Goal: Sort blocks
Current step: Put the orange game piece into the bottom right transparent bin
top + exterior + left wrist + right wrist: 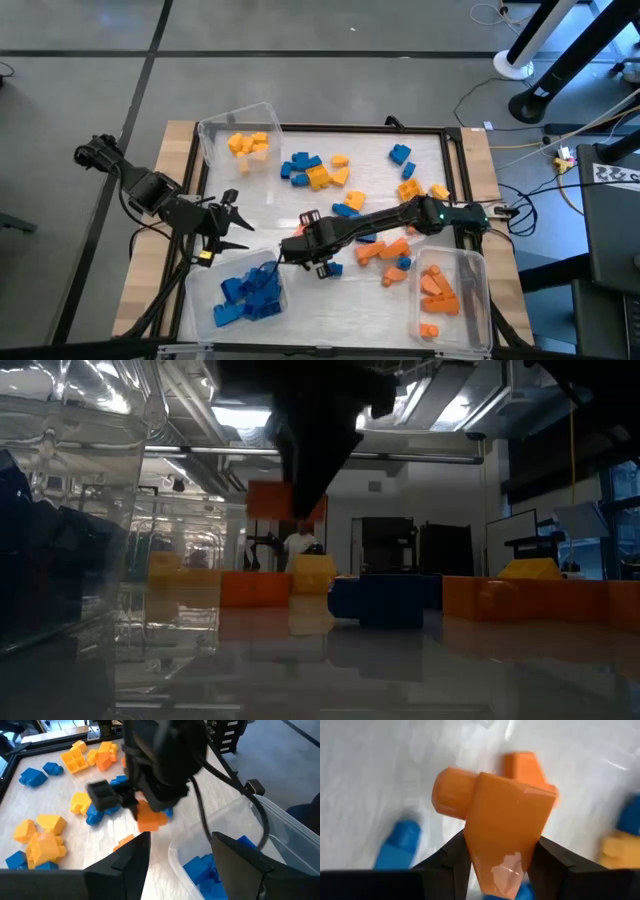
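Observation:
My right gripper (300,250) reaches in from the table's right to its middle near part and is shut on an orange block (150,817), which also shows in the right wrist view (505,815) and the low view (285,500). Under it, blue, orange and yellow blocks (330,172) lie loose on the white mat. My left gripper (238,225) stands open at the left, above the table beside the bin of blue blocks (200,290), with nothing between its fingers (132,857). My right gripper pinches the orange block between its two fingers (547,862), which lie on two opposite side faces (482,852) of the block. The fingers point steeply down from above. The block hangs below the fingertips, lifted clear of the mat.
A clear bin with yellow blocks (212,135) stands at the far left, and a clear bin with orange blocks (480,265) at the near right. A black frame (450,150) borders the mat. The room beyond shows in the low view, with a person far off.

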Available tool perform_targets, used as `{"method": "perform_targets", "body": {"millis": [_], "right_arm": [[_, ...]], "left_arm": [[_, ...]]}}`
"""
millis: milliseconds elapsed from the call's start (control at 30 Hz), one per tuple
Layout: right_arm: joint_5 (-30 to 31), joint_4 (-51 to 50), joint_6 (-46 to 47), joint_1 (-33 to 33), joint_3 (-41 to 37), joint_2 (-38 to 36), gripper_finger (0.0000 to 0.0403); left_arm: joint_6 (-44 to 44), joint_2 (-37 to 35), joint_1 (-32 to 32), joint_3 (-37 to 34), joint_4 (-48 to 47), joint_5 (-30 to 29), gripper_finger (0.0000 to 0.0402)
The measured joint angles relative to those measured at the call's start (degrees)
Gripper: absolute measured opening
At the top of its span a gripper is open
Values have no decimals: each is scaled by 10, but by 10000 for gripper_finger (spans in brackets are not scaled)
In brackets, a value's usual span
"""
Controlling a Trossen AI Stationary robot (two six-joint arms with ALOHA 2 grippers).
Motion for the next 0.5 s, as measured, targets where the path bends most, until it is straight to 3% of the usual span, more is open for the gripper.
{"method": "perform_targets", "body": {"millis": [300,500], "right_arm": [[60,-4,-32,-36,0,-53,151],[91,45,-87,-78,1,-76,158]], "left_arm": [[0,-40,0,0,-13,0,198],[0,-65,0,0,-57,-1,198]]}}
